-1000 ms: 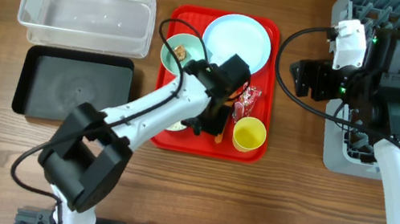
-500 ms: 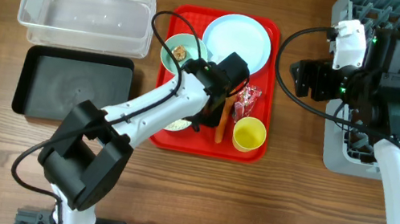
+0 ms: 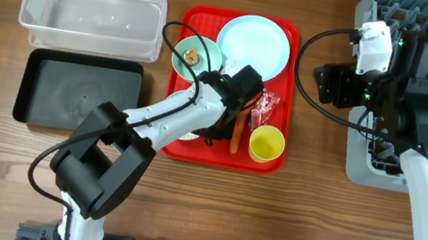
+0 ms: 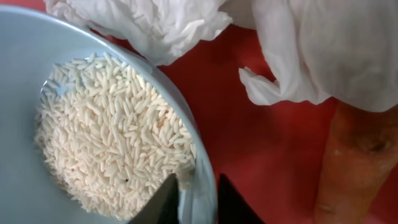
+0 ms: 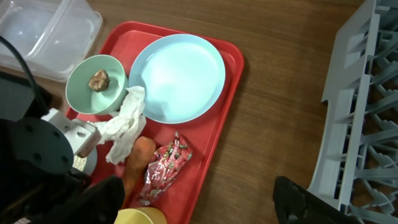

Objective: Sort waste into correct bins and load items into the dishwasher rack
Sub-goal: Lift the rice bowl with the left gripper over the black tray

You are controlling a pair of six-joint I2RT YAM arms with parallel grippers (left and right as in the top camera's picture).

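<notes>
Dropped lower, the left hand (image 4: 196,200) pinches the rice bowl (image 4: 25,93) rim; right hand (image 5: 199,204) spread wide

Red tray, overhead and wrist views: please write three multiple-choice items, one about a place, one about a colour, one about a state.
1. The brown lump lies: A) in a mint bowl; B) on the plate; C) in the clear tub.
2. The cup is: A) blue; B) yellow; C) red.
3. The left fingers: A) straddle the rim of the rice bowl; B) hold the carrot; C) hover over the black tray.
Answers: 1 A, it sits inside the bowl; 2 B, yellow from overhead; 3 A, one finger each side of the rim.
</notes>
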